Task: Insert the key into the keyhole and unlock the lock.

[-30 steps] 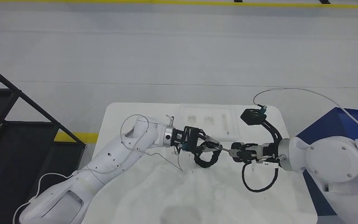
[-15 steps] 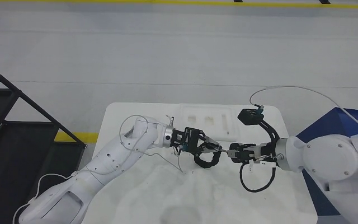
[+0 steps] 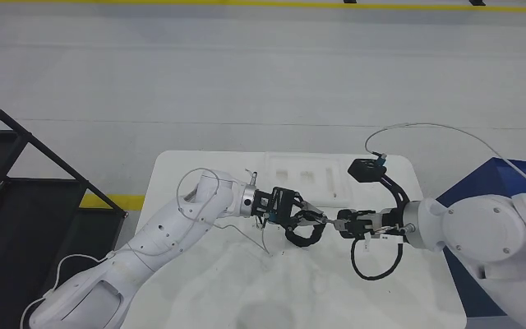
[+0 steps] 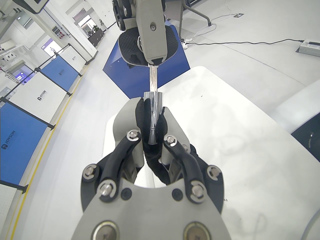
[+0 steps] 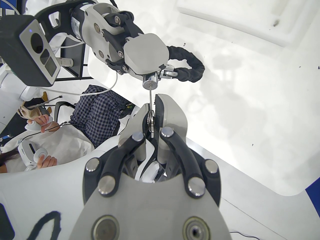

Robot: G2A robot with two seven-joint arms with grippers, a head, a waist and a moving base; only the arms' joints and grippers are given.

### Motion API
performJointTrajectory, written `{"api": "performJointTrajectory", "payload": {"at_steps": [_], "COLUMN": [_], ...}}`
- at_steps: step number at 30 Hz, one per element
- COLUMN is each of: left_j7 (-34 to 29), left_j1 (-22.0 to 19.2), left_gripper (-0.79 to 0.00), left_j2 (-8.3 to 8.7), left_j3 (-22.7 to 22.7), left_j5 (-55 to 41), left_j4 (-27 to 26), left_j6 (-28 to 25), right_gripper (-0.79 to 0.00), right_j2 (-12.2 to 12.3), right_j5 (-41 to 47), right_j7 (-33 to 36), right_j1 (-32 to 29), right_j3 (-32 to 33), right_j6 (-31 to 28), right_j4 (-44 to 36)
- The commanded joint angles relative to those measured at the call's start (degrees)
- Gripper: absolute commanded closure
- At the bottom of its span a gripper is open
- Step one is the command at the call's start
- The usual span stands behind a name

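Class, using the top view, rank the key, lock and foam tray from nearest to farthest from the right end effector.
1. Key, held in the right end effector.
2. Lock, at the key's tip.
3. Foam tray, farther back, untouched.

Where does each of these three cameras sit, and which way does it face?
Top view: above the arms, facing down at the table; left arm and right arm show.
Left wrist view: behind the left gripper, facing along lock and key toward the right gripper.
Right wrist view: behind the right gripper, facing the key and the left gripper.
Wrist views share key and lock.
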Motion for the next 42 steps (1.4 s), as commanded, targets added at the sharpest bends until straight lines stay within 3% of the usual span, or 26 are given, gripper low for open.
{"api": "performJointTrajectory", "payload": {"at_steps": [1, 17, 18, 20, 26, 32, 36, 42], "left_j7": [-0.1, -2.0, -2.2, -2.6, -4.5, -6.0, -10.8, -22.6], "left_j1": [-0.1, -0.3, -0.3, -0.3, -0.1, 0.2, -1.2, -6.1], "left_gripper": [0.0, 0.0, 0.0, 0.0, 0.0, 0.0, 0.0, 0.0], "left_j2": [-0.06, -0.71, -0.76, -0.84, -1.29, -1.89, -1.51, 0.63], "left_j3": [0.0, 0.2, 0.2, 0.1, -0.1, 0.3, 4.4, 13.1], "left_j5": [0.0, -1.8, -2.1, -2.8, -7.3, -17.8, -27.0, -45.6], "left_j4": [0.0, 0.4, 0.6, 1.0, 3.4, 7.1, 7.9, 6.9], "left_j6": [-0.2, -1.7, -1.9, -2.1, -4.9, -8.4, -8.4, -8.4], "right_gripper": [0.0, 0.0, -0.126, -0.785, -0.785, -0.785, -0.785, -0.785], "right_j2": [0.2, 1.0, 0.9, 0.8, 0.4, 1.0, 1.5, 1.9], "right_j5": [0.2, 1.5, 1.7, 1.8, 1.7, -2.4, -4.2, -8.5], "right_j7": [-0.2, -1.5, -1.6, -1.9, -5.0, -3.2, -2.5, -1.3], "right_j1": [0.4, 4.4, 4.8, 5.5, 6.5, 6.2, 4.9, 1.5], "right_j3": [-0.5, -6.0, -6.4, -6.9, -6.2, -4.7, -3.4, -4.0], "right_j6": [0.2, 1.5, 1.6, 1.8, -2.9, -18.4, -29.5, -39.1], "right_j4": [0.0, 1.0, 1.2, 1.3, 1.4, 1.6, 2.9, 3.6]}}
